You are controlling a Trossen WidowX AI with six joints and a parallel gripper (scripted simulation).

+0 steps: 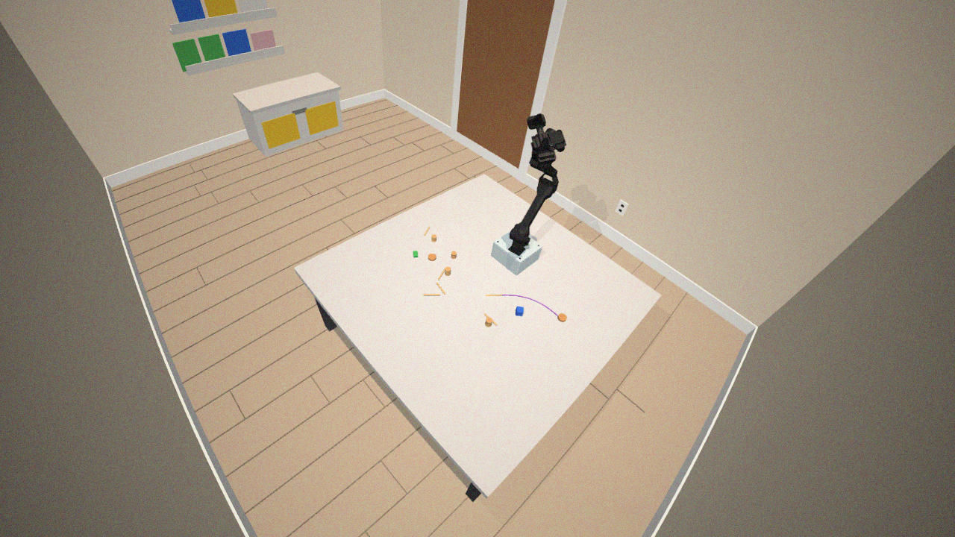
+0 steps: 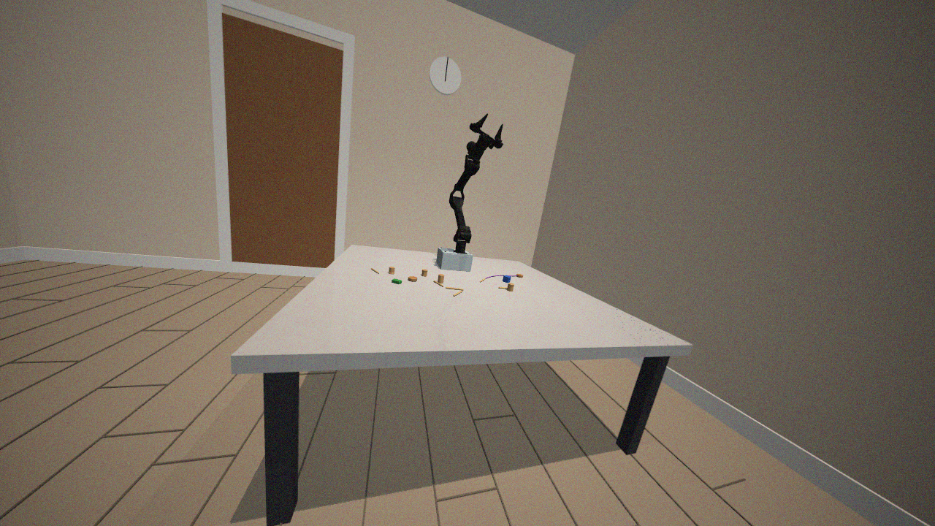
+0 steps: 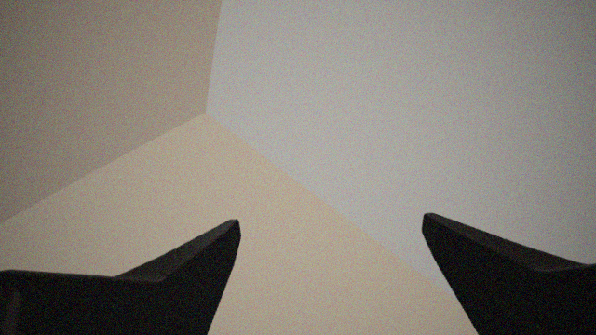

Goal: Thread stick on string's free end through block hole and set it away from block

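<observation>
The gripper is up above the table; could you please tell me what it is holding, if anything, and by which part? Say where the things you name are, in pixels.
Nothing is held: the gripper (image 1: 546,127) (image 2: 494,119) (image 3: 330,225) is open, with nothing between its fingers.

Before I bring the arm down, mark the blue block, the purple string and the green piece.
blue block (image 1: 519,311) (image 2: 506,279): top and exterior views, its body
purple string (image 1: 534,300): top view, mid-curve
green piece (image 1: 415,254) (image 2: 397,281): top and exterior views, its middle

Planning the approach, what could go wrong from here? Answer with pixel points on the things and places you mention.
1. The open claw (image 2: 492,120) (image 3: 330,225) points upward, high above the table; a fast descent might overshoot.
2. Loose sticks resemble the string-tied stick (image 1: 494,294); it could grab the wrong one.
3. The blue block (image 1: 519,311) (image 2: 506,278) sits near the string (image 1: 532,299); snagging might drag it.
</observation>
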